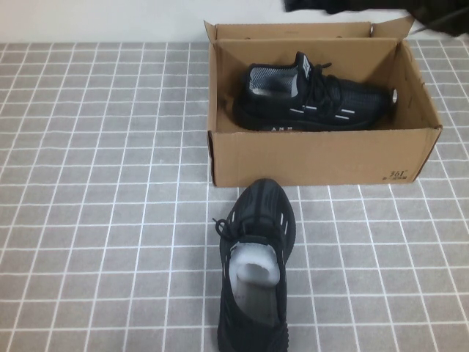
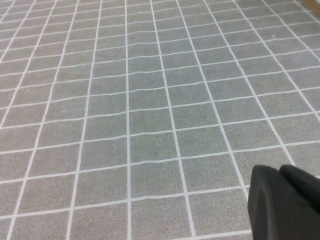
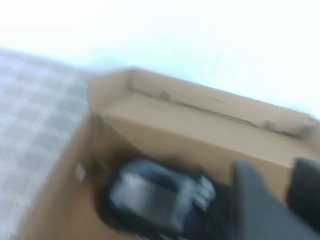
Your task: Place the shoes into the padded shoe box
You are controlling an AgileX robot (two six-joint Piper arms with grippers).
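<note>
The brown cardboard shoe box (image 1: 315, 155) stands open at the back middle of the table. One black sneaker (image 1: 311, 101) with white dashes lies inside it, toe to the right. The other black sneaker (image 1: 255, 268), stuffed with white paper, lies on the table just in front of the box, toe toward it. Only my right arm shows in the high view. My left gripper (image 2: 280, 172) is shut and empty over bare table. My right gripper (image 3: 282, 185) is open and empty, above the box (image 3: 200, 120) and near the shoe (image 3: 160, 200) in it.
The table is covered by a grey cloth with a white grid (image 1: 102, 183). The box flaps (image 1: 293, 31) stand up along the back. My right arm is a dark blur at the top right.
</note>
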